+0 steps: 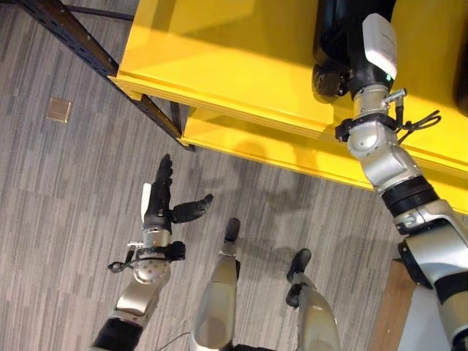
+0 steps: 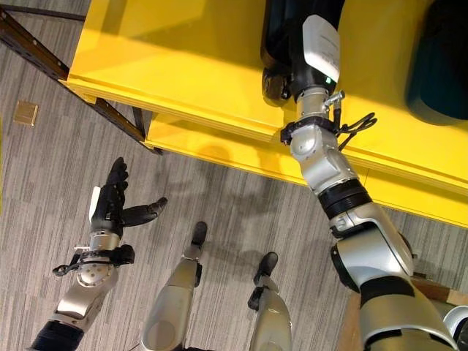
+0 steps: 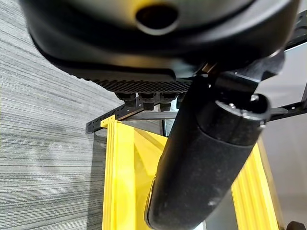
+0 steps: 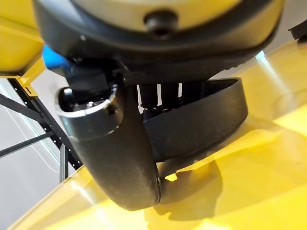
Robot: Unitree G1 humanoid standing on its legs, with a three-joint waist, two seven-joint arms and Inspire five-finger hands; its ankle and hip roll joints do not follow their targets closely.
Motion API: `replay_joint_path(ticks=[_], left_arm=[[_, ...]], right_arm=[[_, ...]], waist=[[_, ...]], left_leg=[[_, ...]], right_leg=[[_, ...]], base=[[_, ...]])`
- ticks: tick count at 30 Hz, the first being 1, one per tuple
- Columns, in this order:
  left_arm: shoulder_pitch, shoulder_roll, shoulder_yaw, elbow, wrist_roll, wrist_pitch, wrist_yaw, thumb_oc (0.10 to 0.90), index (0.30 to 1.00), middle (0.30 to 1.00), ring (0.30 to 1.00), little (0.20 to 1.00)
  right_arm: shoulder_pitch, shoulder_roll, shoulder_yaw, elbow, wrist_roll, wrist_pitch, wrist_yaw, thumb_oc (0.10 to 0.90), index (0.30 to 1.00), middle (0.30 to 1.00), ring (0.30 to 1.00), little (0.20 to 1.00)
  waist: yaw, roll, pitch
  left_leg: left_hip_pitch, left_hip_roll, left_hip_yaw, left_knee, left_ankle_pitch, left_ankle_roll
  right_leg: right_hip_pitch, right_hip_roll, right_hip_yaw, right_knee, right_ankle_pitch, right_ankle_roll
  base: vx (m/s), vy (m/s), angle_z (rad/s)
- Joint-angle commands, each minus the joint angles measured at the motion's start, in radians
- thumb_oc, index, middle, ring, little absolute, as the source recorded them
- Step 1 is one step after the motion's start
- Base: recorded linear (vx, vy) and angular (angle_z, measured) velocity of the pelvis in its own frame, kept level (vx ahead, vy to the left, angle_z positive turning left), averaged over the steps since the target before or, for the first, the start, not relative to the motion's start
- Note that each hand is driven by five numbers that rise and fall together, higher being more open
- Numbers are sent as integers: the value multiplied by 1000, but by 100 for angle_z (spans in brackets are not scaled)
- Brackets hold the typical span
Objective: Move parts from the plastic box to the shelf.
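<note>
1. Right robot hand [image 1: 349, 55] is up on the yellow shelf [image 1: 241, 66], arm stretched up and forward from the lower right, white-covered back of the hand facing the camera.
2. Its own wrist view gives what the head views hide: the thumb [image 4: 120, 153] and fingers [image 4: 163, 103] curl round a dark curved part [image 4: 211, 120] (a thick black band, by the look of it), so this robot hand is clamped on it.
3. The part sits low on the yellow shelf surface; its long axis runs across the hand, along the shelf board. Which way its ends point, I cannot tell.
4. From the head views the part shows as a black bulk [image 2: 281, 36] just beyond the fingers, on the upper shelf board.
5. Left robot hand [image 1: 162, 197] hangs over the grey carpet floor [image 1: 66, 205], fingers straight and together, thumb splayed sideways — holding nothing.
6. A second dark object [image 2: 442, 66] rests on the shelf further right; a black shelf frame [image 1: 80, 44] angles away on the left.
</note>
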Motion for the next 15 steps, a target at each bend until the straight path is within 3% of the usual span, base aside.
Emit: replay_joint_path(ticks=[1, 15], left_arm=[[36, 30, 16, -98, -9, -93, 23, 900, 1000, 1000, 1000, 1000], [52, 44, 40, -107, 11, -80, 24, 900, 1000, 1000, 1000, 1000]], right_arm=[[-85, -25, -8, -91, 7, -55, -41, 900, 1000, 1000, 1000, 1000], [-17, -31, -23, -302, -93, -58, 3, 900, 1000, 1000, 1000, 1000]], waist=[[-10, -22, -98], [-17, -25, -105]], left_leg=[[-16, 22, 74, 52, -56, 15], [-4, 24, 70, 56, -60, 16]], right_leg=[[46, -52, 1, 52, -29, 29], [51, -53, 1, 63, -36, 28]], base=[[0, 0, 0], [0, 0, 0]])
